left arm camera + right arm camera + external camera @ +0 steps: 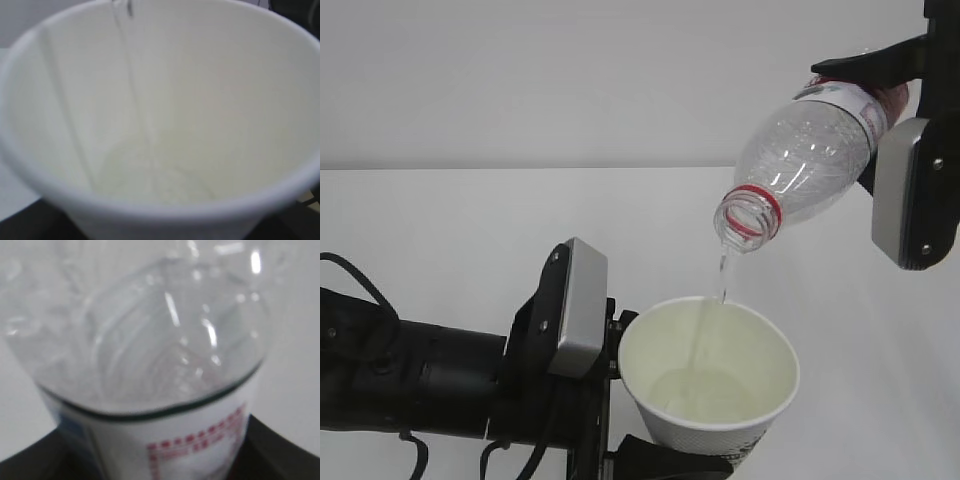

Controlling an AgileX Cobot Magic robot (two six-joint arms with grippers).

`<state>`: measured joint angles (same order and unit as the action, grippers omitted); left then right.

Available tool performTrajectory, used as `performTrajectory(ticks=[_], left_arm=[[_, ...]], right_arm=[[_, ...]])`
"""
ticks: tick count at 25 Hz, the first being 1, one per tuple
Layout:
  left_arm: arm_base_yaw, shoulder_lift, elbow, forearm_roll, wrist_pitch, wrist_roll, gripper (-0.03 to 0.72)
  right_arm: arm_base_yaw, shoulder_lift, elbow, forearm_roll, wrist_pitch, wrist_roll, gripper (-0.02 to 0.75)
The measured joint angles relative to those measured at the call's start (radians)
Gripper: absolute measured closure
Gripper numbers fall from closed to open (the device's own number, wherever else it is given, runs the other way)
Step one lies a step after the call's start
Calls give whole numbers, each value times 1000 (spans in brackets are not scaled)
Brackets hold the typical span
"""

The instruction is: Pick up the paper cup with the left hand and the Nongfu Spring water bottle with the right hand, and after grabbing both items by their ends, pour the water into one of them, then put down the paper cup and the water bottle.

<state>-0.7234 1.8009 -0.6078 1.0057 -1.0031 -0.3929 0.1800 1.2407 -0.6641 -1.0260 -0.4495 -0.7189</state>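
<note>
A bare lab-style test bench is suggested: a plain white table point(440, 210) is set against a blank white wall point(570, 80) behind.

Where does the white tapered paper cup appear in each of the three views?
Exterior view: white tapered paper cup at bottom centre, under the tilted clear plastic bottle.
Left wrist view: its cream inside fills the picture.
Right wrist view: not in it.
Shared landmark: the thin water stream.
</note>
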Motion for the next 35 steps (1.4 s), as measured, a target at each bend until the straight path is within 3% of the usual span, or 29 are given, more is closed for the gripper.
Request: performTrajectory(ticks=[35], left_arm=[[0,10,0,13,-19,0,145]], right_arm=[[0,0,0,0,-8,-26,253]])
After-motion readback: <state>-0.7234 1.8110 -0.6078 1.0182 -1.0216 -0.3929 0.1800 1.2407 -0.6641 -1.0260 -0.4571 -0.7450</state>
